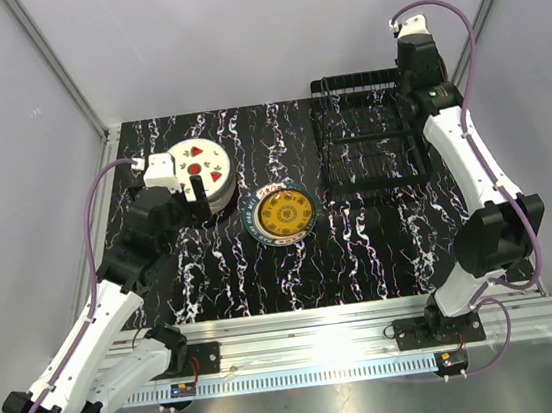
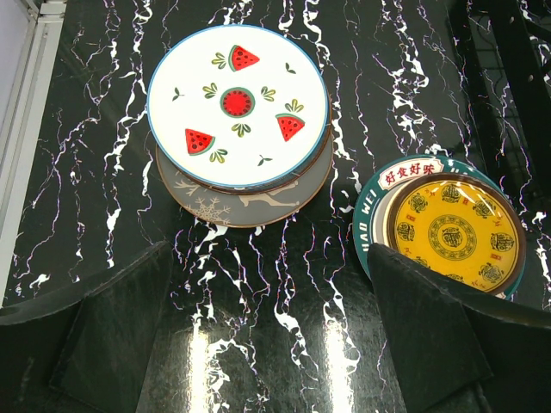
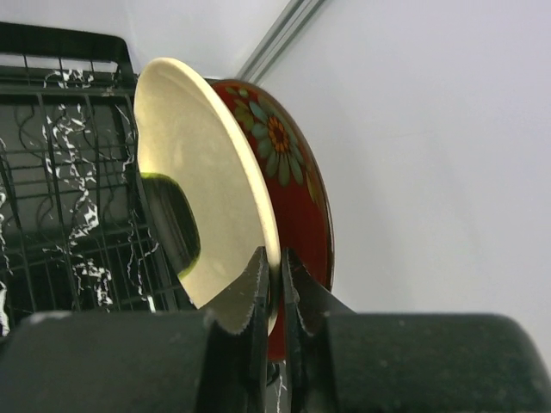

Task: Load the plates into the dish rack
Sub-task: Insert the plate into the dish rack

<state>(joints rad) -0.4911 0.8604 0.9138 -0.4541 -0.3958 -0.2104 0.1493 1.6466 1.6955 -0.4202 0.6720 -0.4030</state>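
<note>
A white watermelon plate (image 2: 238, 105) tops a small stack (image 1: 198, 162) at the table's back left, with a grey-brown plate (image 2: 232, 200) under it. A teal-rimmed yellow plate (image 1: 279, 214) lies flat to its right. My left gripper (image 2: 271, 284) hangs open over bare table near the stack, holding nothing. The black wire dish rack (image 1: 367, 140) stands at the back right. At its far right corner my right gripper (image 3: 277, 262) is shut on the rim of a cream plate (image 3: 198, 172) held on edge. A red floral plate (image 3: 297, 172) stands upright right behind it.
The black marbled table (image 1: 362, 246) is bounded by white walls at the back and sides. An aluminium rail (image 1: 321, 327) carrying both arm bases runs along the near edge. The rack's wire floor (image 3: 69, 172) shows left of the held plate.
</note>
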